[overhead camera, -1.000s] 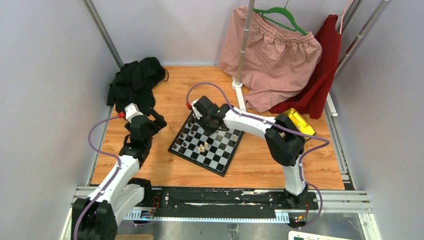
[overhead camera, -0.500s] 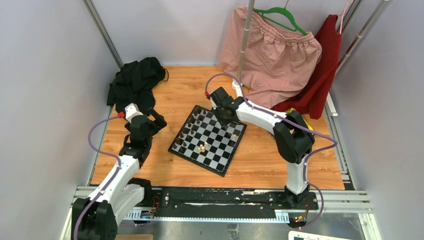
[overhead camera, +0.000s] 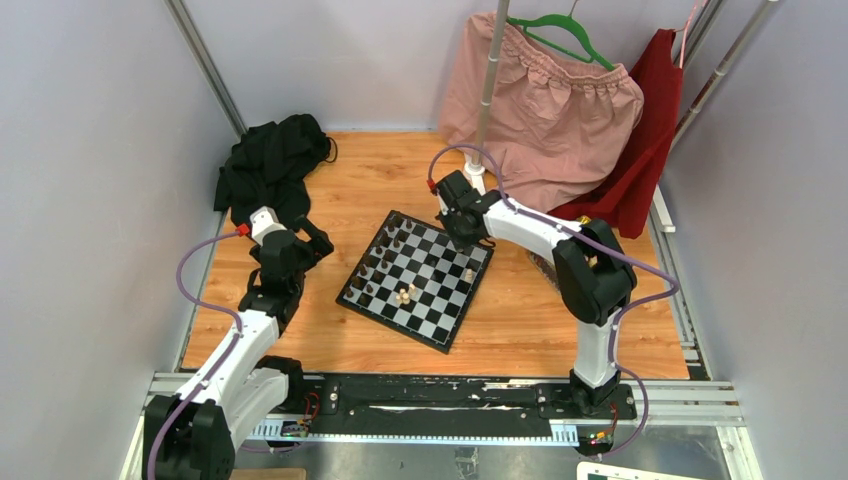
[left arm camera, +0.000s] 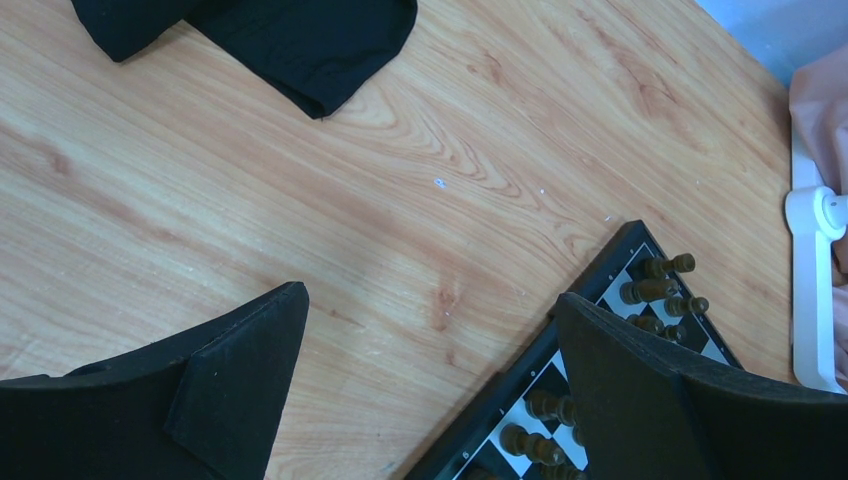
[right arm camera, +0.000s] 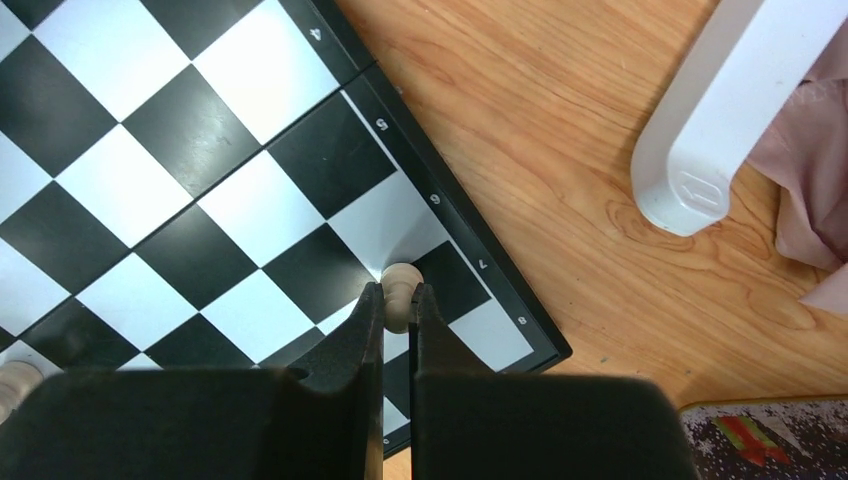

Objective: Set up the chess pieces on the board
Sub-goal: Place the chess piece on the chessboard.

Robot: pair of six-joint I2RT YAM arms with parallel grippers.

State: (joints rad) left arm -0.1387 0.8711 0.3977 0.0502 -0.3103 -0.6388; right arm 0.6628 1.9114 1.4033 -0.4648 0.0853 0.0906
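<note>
The chequered board (overhead camera: pixel 430 268) lies turned on the wooden table. Dark pieces (overhead camera: pixel 378 262) stand along its left edge, and also show in the left wrist view (left arm camera: pixel 655 291). A few cream pieces (overhead camera: pixel 405 294) stand mid-board and one (overhead camera: pixel 468 274) near the right edge. My right gripper (right arm camera: pixel 398 300) is shut on a cream pawn (right arm camera: pixel 399 280) and holds it over the board's far right corner (right arm camera: pixel 500 330); from above it (overhead camera: pixel 460 230) is at the board's far corner. My left gripper (left arm camera: pixel 430 330) is open and empty over bare wood, left of the board (left arm camera: pixel 600 300).
A black cloth (overhead camera: pixel 268 165) lies at the far left. A white rack foot (overhead camera: pixel 478 190) stands behind the board, with pink (overhead camera: pixel 545 110) and red (overhead camera: pixel 650 120) garments hanging above. A yellow tray (overhead camera: pixel 545 265) lies mostly hidden behind the right arm. Grey walls close both sides.
My right gripper has moved from over the board's far left part toward the far right corner, carrying the cream pawn. The left arm has not moved.
</note>
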